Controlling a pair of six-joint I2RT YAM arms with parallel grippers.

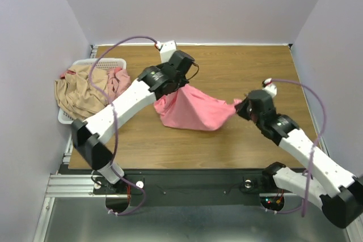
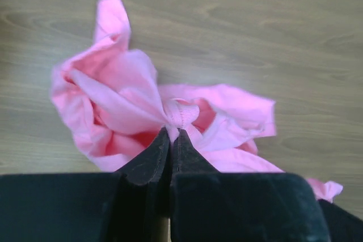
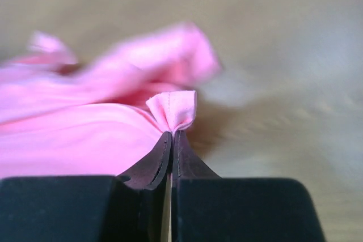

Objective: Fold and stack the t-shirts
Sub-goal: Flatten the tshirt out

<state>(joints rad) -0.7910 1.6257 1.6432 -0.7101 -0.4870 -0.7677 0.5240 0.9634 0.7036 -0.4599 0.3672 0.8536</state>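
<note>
At the far left, a white basket (image 1: 85, 62) stands at the left edge of the table (image 1: 244, 66). The tan shirt (image 1: 76, 96) is heaped in it and spills over its left rim. The dusty pink shirt (image 1: 118, 80) is bunched in the basket's right side, touching the tan one. Neither is folded.

To the right of the basket, near the middle of the table, my left gripper (image 2: 172, 135) is pinched tight on a small fold of the salmon shirt (image 1: 193, 111), and a nub of cloth pokes out past my fingertips. From above, this grip is at the shirt's upper left corner.

The salmon shirt is stretched between my two grippers. Its upper edge is pulled into a line, and the rest sags onto the wood as a crumpled, roughly triangular sheet.

Further right, my right gripper (image 3: 172, 134) is clamped on the shirt's right corner, with a little pleated tuft standing up beyond the tips. The cloth and table behind that tuft are blurred in my right wrist view.
</note>
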